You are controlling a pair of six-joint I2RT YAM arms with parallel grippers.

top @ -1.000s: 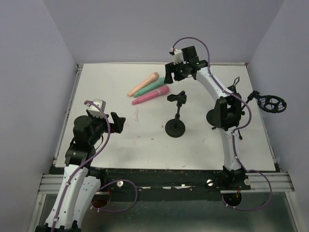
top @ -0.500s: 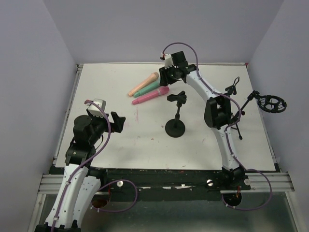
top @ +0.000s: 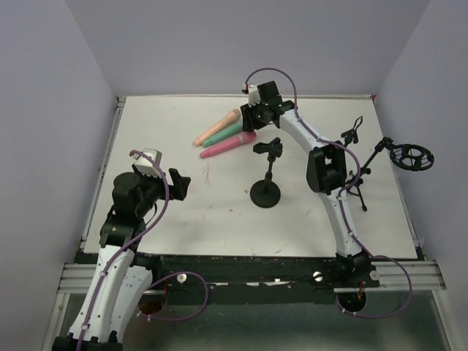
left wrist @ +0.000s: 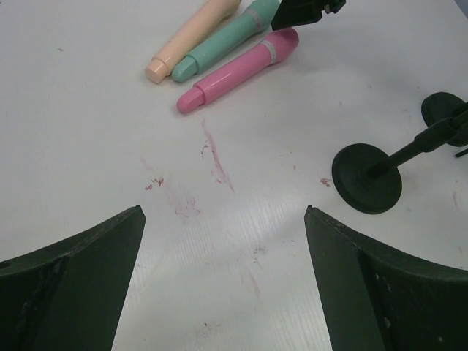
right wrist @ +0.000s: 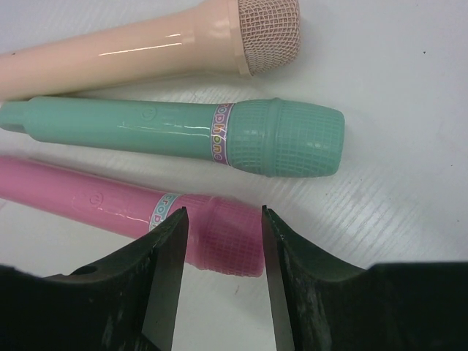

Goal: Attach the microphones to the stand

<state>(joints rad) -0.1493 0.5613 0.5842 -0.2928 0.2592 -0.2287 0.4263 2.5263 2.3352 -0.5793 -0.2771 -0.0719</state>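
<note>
Three microphones lie side by side at the far middle of the table: peach (top: 217,127), mint green (top: 227,132) and pink (top: 229,144). A black stand (top: 266,191) with a round base and a clip on top stands to their near right. My right gripper (top: 252,121) is open over the microphones' heads. In the right wrist view its jaws (right wrist: 223,219) straddle the pink microphone's head (right wrist: 227,241), with the green one (right wrist: 183,131) and the peach one (right wrist: 146,47) beyond. My left gripper (top: 178,186) is open and empty, and the left wrist view (left wrist: 223,212) shows bare table between its fingers.
A second thin black stand (top: 355,172) and a round shock mount (top: 411,156) sit at the right edge of the table. Pink smears (left wrist: 218,157) mark the white surface. The stand's base (left wrist: 365,179) shows in the left wrist view.
My right gripper has moved left and down over the microphones' heads. My left arm has barely moved.
</note>
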